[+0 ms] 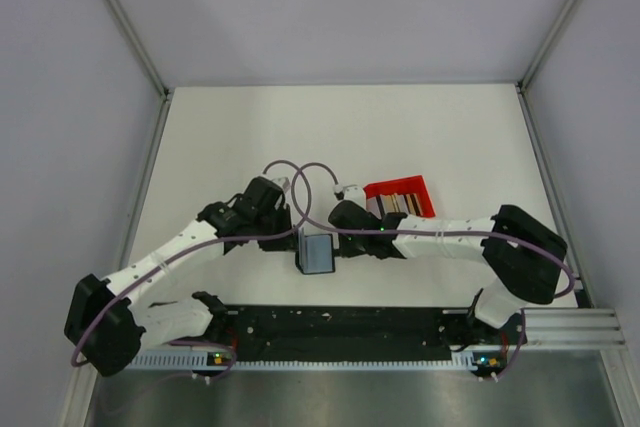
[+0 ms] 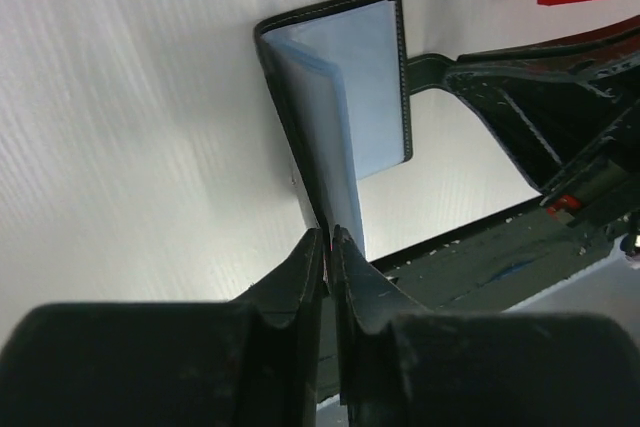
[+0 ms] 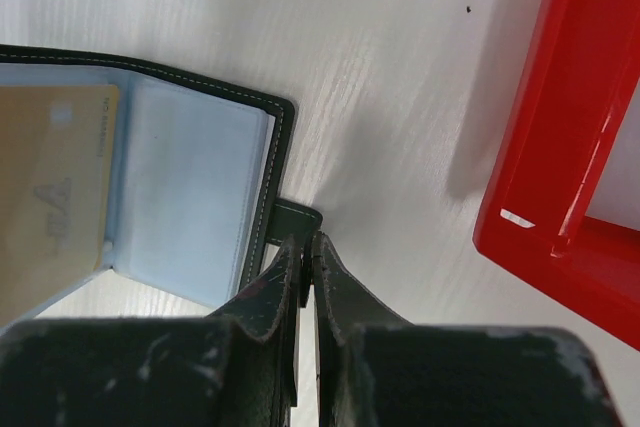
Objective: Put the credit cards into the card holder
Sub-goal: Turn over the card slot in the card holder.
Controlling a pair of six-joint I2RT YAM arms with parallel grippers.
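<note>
Left gripper [image 2: 328, 237] first: its jaws are pinched almost together, only a slit between them, clamped on a thin pale-blue inner leaf of the card holder [image 2: 372, 77]; the holder stands open straight ahead of those tips, black stitched cover fanned to either side. I can't tell whether it rests on the table [image 2: 130, 97] or hangs just over it.

Over to the right gripper [image 3: 308, 242]: jaws squeezed shut, and the holder's small black tab [image 3: 300, 217] runs right into the tips, so that's a grip on the tab. Just ahead and left of these jaws lies the open pale-blue face; further left, one tan card [image 3: 50, 187] sits in a sleeve (that one's home!).

Right of the right jaws, apart from the holder, the red tray [image 3: 560, 137] shows its rim.

From above, the two grippers face each other with the holder between them; beyond the right gripper's jaws, the remaining credit cards [image 1: 397, 203] lie in the tray as a row of dark and tan stripes, well clear of both sets of jaws.
</note>
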